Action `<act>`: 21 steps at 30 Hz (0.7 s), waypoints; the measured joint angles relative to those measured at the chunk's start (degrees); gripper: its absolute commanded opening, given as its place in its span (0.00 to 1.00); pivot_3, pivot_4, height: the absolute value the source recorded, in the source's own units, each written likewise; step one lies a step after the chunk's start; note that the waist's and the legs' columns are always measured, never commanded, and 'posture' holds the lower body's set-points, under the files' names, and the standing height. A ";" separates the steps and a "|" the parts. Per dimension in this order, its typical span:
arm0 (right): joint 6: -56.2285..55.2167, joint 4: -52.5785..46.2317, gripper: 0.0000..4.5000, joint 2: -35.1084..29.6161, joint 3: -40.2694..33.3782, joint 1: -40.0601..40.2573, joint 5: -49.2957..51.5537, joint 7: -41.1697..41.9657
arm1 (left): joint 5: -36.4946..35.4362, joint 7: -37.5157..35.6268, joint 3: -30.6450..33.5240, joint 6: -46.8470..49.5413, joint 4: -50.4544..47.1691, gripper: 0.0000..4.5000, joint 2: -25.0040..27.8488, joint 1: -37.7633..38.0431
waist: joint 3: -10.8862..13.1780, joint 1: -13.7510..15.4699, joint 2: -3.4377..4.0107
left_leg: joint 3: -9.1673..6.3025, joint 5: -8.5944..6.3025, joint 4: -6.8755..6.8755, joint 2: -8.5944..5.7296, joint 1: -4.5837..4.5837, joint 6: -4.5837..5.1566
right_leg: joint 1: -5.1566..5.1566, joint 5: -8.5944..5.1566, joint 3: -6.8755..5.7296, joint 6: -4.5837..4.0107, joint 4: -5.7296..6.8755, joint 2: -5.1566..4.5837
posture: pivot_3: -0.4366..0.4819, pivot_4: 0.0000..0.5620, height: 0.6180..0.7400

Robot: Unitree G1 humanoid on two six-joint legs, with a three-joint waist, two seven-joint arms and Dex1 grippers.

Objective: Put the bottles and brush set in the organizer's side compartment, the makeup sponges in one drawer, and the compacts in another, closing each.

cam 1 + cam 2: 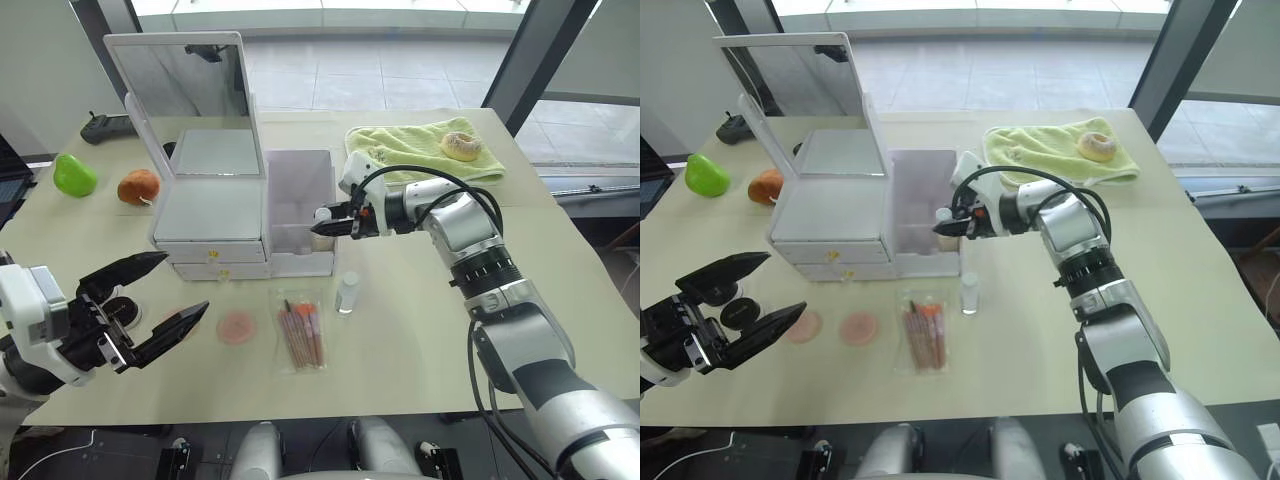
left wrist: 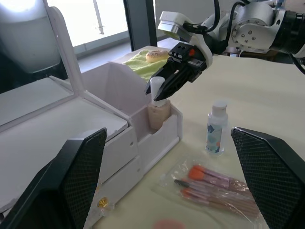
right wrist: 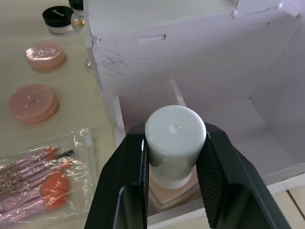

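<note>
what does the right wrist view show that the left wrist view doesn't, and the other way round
Right wrist view alone: two flat round peach-pink sponges (the left wrist view shows only the edge of one) and two small black round compacts on the table.

Left wrist view alone: the short clear white-capped bottle standing by the organizer, the green towel with a ring-shaped pastry, and the left claw, open.

Both: the right claw gripping the peach-beige bottle by its white cap, inside the pale organizer's translucent side compartment, and the clear pouch of pink brushes.
</note>
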 measured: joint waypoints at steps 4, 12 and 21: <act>2.19 -1.16 0.45 0.28 -0.29 0.38 0.40 -0.36 | 0.88 -0.94 -0.29 -0.61 0.82 1.00 0.59 -0.48 | 0.00 -0.10 0.00 | 0.00 0.00 -0.01 0.00 0.00 0.00 | -0.02 0.00 0.00 0.00 0.01 0.01 | 0.48 0.27 1.00; 6.63 -3.27 0.99 -0.58 -5.87 0.37 4.50 -0.45 | -0.05 -5.10 1.43 -0.14 7.95 1.00 4.67 -0.93 | 0.01 -0.28 0.01 | 0.00 0.00 -0.05 0.01 -0.04 0.00 | -0.40 0.00 0.01 0.01 0.04 0.03 | 0.48 0.27 1.00; 8.19 -9.43 0.99 -15.38 -18.09 7.11 11.80 3.48 | 4.20 -8.34 9.92 -1.72 27.70 1.00 7.22 -0.64 | 0.00 -0.10 -0.09 | 0.06 0.00 -0.09 0.01 -0.03 0.00 | -0.44 -0.25 0.02 -0.11 0.00 0.01 | 0.48 0.27 1.00</act>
